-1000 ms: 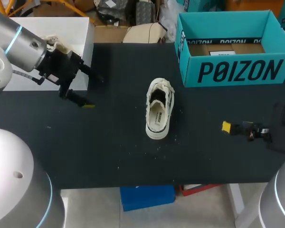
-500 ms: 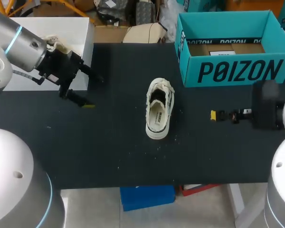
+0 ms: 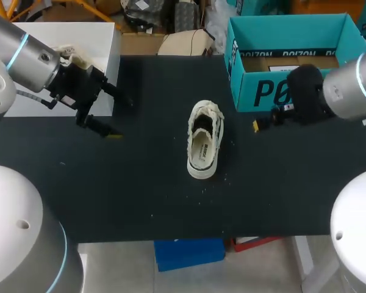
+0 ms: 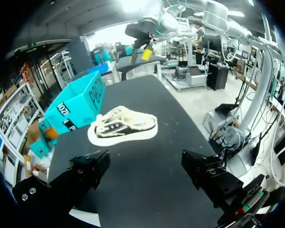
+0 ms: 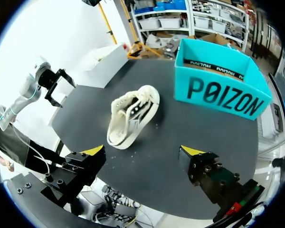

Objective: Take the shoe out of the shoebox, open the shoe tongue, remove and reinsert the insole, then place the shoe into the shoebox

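My left gripper (image 3: 122, 117) is black with yellow at the fingertips, and my right gripper (image 5: 142, 152) is the same black with yellow tips. My left arm (image 3: 24, 58) and right arm (image 3: 354, 88) are silver-grey, each with a thin light-blue ring. The shoe (image 3: 204, 146) is cream-white with cream laces, a white sole and a black inside. The shoebox (image 3: 287, 27) is teal with big black lettering; its floor is tan. The table (image 3: 140, 183) is black, flecked with pale specks.

Head cam overhead, wrist cams low, opp. sides, all share shoe (image 3: 204, 141)
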### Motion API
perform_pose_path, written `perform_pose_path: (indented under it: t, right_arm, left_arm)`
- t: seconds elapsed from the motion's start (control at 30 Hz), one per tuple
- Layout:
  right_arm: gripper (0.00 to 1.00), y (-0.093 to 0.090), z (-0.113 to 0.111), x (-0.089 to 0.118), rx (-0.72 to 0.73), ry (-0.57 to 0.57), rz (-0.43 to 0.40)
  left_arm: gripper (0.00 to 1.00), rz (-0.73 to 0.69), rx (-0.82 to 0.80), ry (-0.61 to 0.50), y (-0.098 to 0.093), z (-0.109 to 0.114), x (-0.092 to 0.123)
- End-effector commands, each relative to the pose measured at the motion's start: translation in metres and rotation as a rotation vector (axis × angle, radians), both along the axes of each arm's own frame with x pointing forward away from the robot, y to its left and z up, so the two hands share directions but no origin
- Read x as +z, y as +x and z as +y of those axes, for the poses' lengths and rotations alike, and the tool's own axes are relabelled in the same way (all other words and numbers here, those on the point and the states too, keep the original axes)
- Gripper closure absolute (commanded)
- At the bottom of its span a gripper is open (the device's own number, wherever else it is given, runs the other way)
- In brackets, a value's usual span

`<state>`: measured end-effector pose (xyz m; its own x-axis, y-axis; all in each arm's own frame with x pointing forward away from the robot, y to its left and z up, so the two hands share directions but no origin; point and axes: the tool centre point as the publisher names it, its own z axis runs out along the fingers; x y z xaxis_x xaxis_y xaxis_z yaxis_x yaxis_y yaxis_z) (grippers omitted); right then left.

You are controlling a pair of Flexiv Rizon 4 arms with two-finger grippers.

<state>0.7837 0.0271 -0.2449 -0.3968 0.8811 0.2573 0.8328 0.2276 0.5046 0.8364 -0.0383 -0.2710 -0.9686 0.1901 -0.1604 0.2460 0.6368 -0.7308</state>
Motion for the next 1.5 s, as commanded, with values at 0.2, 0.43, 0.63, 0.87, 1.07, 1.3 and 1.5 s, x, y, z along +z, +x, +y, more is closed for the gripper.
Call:
perform_pose_path:
  t: [0.2, 0.43, 0.63, 0.87, 1.07, 1.3, 1.5]
  right_arm:
    - [0.0, 0.052, 0.029, -0.05, -0.074, -0.327, 0.126]
    - [0.0, 0.059, 0.041, -0.064, -0.143, -0.342, 0.122]
    - [0.25, 0.067, 0.062, -0.075, -0.175, -0.313, 0.116]
    - [0.29, 0.079, 0.079, -0.091, -0.194, -0.292, 0.131]
    - [0.4, 0.087, 0.088, -0.102, -0.215, -0.276, 0.149]
    - [0.46, 0.094, 0.094, -0.114, -0.225, -0.263, 0.164]
    - [0.52, 0.099, 0.096, -0.122, -0.227, -0.258, 0.184]
  left_arm:
    - [0.0, 0.0, 0.0, 0.004, 0.0, 0.0, 0.0]
    - [0.0, 0.0, 0.0, 0.004, 0.0, 0.0, 0.0]
    - [0.0, 0.0, 0.0, 0.004, 0.0, 0.0, 0.0]
    - [0.0, 0.0, 0.0, 0.004, 0.0, 0.0, 0.0]
    - [0.0, 0.0, 0.0, 0.004, 0.0, 0.0, 0.0]
    - [0.0, 0.0, 0.0, 0.004, 0.0, 0.0, 0.0]
    - [0.0, 0.0, 0.0, 0.004, 0.0, 0.0, 0.0]
